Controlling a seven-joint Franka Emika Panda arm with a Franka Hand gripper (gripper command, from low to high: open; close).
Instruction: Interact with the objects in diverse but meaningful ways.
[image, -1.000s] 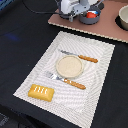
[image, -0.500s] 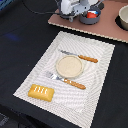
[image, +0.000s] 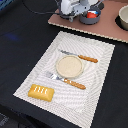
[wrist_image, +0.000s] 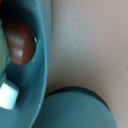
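Wrist view: brown sausage (wrist_image: 21, 42) sits in blue-grey pot (wrist_image: 42, 60), looks light, hard, prob slick — pinch across its middle. Gripper (image: 75, 11) jaw state: can't tell.

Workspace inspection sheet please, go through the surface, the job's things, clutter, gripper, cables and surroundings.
Surface: dark table with a striped placemat; pinkish board at the far edge.
Job's things: bread loaf on the placemat's near corner; blue-grey pot on the board, red item inside; wrist view shows a brown sausage and small white piece in a blue-grey vessel.
Clutter: round plate between knife and fork; bowl-like item at the exterior view's right edge.
Gripper: gripper by the pot, jaw state not discernible.
Cables: dark cable left of the arm.
Surroundings: blue item at the exterior view's top left corner, things beyond the table edge at bottom left.
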